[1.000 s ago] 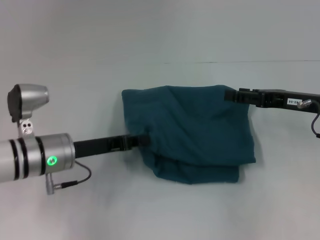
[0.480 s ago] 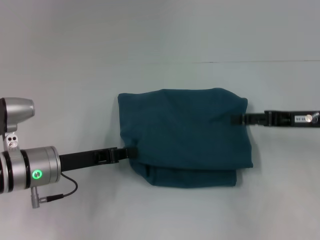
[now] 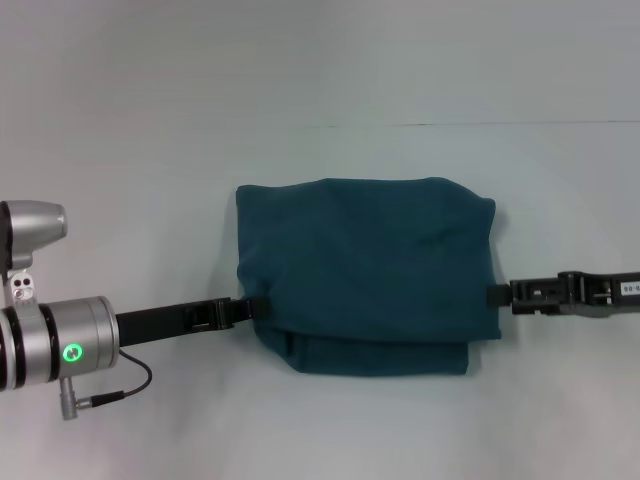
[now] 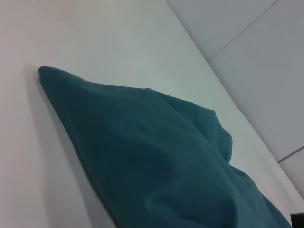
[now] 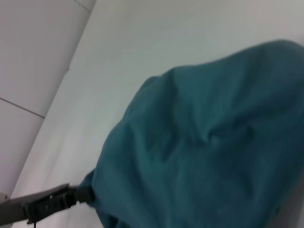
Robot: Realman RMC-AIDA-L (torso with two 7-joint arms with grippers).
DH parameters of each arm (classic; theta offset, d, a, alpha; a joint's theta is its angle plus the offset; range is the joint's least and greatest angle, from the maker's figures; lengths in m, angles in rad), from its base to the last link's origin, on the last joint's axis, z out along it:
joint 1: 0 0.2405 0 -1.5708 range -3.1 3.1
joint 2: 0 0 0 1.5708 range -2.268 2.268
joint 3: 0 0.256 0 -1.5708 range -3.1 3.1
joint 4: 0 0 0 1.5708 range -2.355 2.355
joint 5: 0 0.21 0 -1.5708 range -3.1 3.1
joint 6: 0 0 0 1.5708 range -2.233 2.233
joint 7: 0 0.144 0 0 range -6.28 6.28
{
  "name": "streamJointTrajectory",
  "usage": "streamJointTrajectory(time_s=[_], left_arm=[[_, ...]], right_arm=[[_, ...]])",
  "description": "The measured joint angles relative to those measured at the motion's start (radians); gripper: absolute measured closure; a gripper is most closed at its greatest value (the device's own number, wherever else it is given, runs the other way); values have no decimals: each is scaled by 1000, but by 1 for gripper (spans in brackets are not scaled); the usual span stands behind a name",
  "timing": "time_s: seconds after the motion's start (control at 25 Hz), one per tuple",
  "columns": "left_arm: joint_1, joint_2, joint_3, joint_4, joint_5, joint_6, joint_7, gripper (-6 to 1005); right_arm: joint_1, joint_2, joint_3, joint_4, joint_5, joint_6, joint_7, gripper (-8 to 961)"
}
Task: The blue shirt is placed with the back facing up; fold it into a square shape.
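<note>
We see bare table (image 3: 330, 80) all around the blue shirt (image 3: 365, 270); only the left gripper (image 3: 255, 307) and right gripper (image 3: 495, 296) crowd its side edges.

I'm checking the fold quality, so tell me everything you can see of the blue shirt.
The blue shirt is plain dark teal-blue, soft knit by its look, with no print. It lies flat on the pale table, folded into a rough rectangle, wider than deep. A lower layer sticks out along the near edge, so the edges are not flush, and faint creases cross the top. The left gripper meets its left edge; the right gripper sits at its right edge.
</note>
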Motion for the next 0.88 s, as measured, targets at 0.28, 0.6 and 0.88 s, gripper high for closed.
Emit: streamJointTrajectory(time_s=[0.28,0.6,0.88], left_arm=[[-2,-1,2,-1,0,-9,1,951],[-6,-2,0,-4,0,-20,1,950],[-12,-2,-1,-6,-8,-23,1,950]], right_arm=[[0,-9,7,27,-51,-36,35,213],[20,2,12,76,-64,-29,52,212],[48,16,35,151,-60,29,67,214]])
